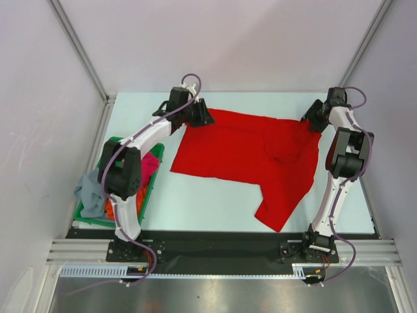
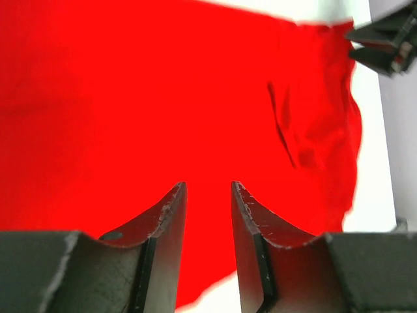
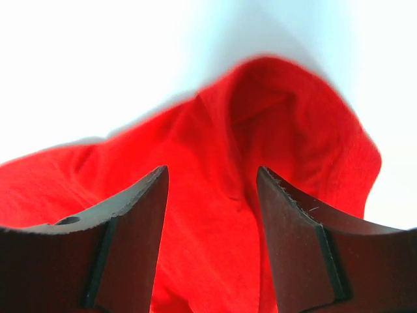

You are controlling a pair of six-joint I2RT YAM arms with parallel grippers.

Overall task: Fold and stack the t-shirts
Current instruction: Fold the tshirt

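Observation:
A bright red t-shirt (image 1: 247, 153) lies spread on the pale table, with one part reaching toward the near edge at the right. My left gripper (image 1: 201, 117) is at the shirt's far left corner, jaws open over the red cloth (image 2: 163, 98). My right gripper (image 1: 311, 124) is at the far right corner, jaws open over a raised fold of the shirt (image 3: 273, 111). Neither jaw pair closes on cloth. The right gripper also shows in the left wrist view (image 2: 384, 42). A grey-blue shirt (image 1: 88, 189), a magenta one (image 1: 151, 163) and an orange one (image 1: 111, 210) lie crumpled at the left.
A green plastic tray (image 1: 146, 195) at the near left holds the crumpled shirts, under the left arm's elbow. White walls and metal frame posts (image 1: 81, 52) close the table in at the back and sides. A black rail (image 1: 215, 244) runs along the near edge.

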